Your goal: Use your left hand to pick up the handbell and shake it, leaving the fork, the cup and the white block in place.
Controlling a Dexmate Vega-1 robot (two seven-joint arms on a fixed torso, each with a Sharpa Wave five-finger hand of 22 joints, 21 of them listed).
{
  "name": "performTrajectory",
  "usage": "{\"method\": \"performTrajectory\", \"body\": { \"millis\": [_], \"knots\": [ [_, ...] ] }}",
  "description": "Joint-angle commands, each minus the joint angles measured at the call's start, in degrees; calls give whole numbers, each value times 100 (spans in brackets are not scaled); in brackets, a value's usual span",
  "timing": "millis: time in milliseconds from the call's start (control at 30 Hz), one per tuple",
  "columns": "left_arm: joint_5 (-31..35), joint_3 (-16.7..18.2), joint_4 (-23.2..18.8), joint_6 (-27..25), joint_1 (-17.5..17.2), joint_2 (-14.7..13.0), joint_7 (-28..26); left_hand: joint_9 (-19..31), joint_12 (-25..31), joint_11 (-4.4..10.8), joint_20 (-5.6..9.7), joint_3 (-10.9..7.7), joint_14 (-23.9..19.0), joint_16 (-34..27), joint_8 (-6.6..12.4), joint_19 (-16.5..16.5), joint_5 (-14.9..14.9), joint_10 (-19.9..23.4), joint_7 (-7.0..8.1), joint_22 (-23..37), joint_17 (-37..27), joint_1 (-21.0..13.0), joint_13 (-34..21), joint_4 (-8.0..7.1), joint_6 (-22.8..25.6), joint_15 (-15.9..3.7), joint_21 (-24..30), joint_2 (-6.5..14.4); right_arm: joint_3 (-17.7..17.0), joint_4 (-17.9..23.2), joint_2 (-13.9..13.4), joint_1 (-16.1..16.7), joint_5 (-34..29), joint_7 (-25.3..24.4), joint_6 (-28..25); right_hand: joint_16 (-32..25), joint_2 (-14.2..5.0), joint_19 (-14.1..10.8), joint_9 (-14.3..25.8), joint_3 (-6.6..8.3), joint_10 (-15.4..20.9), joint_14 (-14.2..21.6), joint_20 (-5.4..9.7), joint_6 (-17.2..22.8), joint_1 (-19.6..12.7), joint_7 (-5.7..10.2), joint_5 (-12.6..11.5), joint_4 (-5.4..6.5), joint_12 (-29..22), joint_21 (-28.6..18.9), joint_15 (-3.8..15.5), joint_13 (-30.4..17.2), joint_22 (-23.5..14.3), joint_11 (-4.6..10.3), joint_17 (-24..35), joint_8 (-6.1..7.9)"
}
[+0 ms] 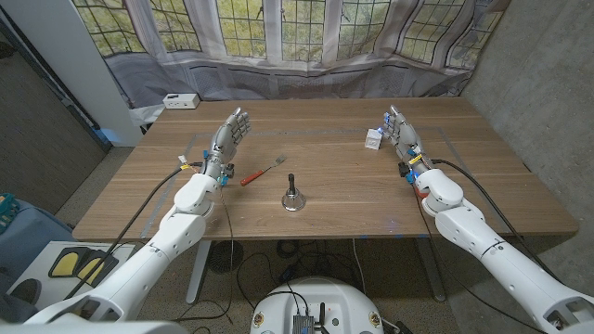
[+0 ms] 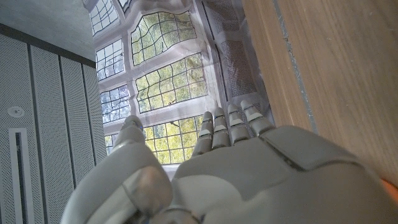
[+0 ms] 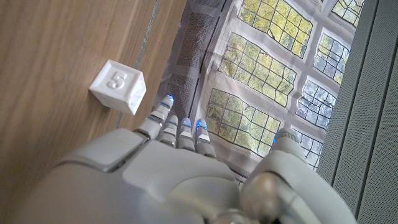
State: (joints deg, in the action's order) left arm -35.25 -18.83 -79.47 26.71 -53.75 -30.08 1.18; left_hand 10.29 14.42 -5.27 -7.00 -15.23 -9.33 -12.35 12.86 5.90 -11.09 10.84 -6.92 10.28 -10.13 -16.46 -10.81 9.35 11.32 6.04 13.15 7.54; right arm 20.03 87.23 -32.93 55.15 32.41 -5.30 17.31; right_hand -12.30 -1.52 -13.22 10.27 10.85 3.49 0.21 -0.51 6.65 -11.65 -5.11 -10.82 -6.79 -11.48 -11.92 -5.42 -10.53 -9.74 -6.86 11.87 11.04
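The handbell (image 1: pixel 291 197) stands upright near the table's (image 1: pixel 492 199) front edge, free to take. Your left hand (image 1: pixel 228 137) waits beyond it toward the left edge, fingers apart, holding nothing. The fork (image 1: pixel 263 173) lies between them. Your right hand (image 1: pixel 401 131), also spread and empty, waits beside the white block (image 1: pixel 374 139).

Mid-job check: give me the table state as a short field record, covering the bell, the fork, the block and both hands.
handbell: small metal handbell with dark handle, upright near the table's front middle, untouched
fork: red-handled metal fork, lying flat between the left hand and the bell
block: white cube marked 5, beside the right hand's fingertips
cup: cannot make one out
left hand: open, holds nothing, apart from the bell
right hand: open, holds nothing
table: wooden
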Motion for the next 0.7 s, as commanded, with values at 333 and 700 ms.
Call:
{"method": "performTrajectory", "body": {
  "millis": [333,700],
  "knots": [
    [520,77,-558,516,-497,-386,-16,7,22,41,-40,-144,-143,37,-13,123,-46,117,23,7,-3,-233,-33,41,121,-31,-23,-30,-130,389,-65,364,-175,-269,177,-39,-47,-55,32,62,33,76,-19,57,-85,17,-16,-36,-20,-11,-19,-30,-19,3,9,27],
    [716,124,-552,930,-601,-488,119,8,11,72,-73,-182,-159,63,-14,108,-41,155,49,8,-2,-326,-36,54,205,-58,-51,-82,-77,301,5,330,-166,-210,192,-36,-71,-60,33,75,47,90,-34,68,-115,15,-10,-48,-19,0,-19,-32,-20,-6,9,25]
  ]
}}
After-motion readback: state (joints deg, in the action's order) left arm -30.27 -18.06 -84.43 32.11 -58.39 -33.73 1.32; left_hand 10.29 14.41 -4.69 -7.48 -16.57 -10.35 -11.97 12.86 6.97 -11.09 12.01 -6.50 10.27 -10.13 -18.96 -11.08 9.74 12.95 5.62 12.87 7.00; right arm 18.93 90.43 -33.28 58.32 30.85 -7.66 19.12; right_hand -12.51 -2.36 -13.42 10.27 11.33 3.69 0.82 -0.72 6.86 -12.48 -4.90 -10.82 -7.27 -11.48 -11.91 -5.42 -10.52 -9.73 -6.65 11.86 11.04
